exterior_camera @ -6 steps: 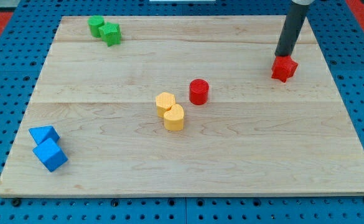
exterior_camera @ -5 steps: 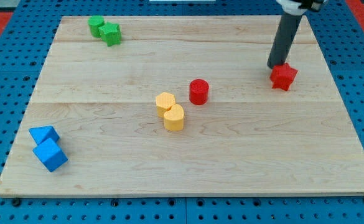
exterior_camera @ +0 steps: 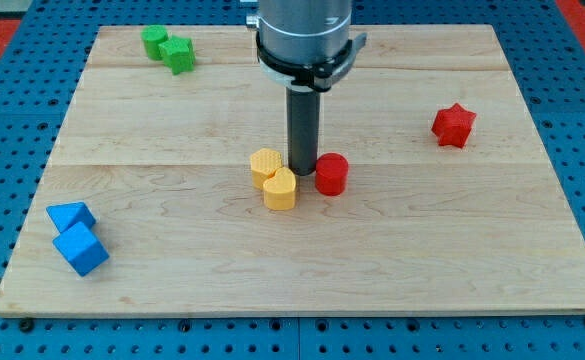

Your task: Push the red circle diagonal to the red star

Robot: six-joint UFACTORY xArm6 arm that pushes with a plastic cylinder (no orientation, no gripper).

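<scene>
The red circle (exterior_camera: 331, 174) stands near the middle of the wooden board. The red star (exterior_camera: 454, 125) lies at the view's right, well above and to the right of the circle. My tip (exterior_camera: 301, 171) is down on the board just left of the red circle, touching or nearly touching it, in the gap between the circle and the two yellow blocks. The rod rises straight up to the arm's grey collar (exterior_camera: 305, 40).
Two yellow blocks (exterior_camera: 273, 177) sit together just left of my tip. Two green blocks (exterior_camera: 168, 48) lie at the top left. Two blue blocks (exterior_camera: 77, 238) lie at the bottom left. The board (exterior_camera: 372, 260) rests on a blue pegboard.
My tip left the red star and swept left across the board to the red circle's left side. The red circle has shifted slightly right and down. The star moved slightly.
</scene>
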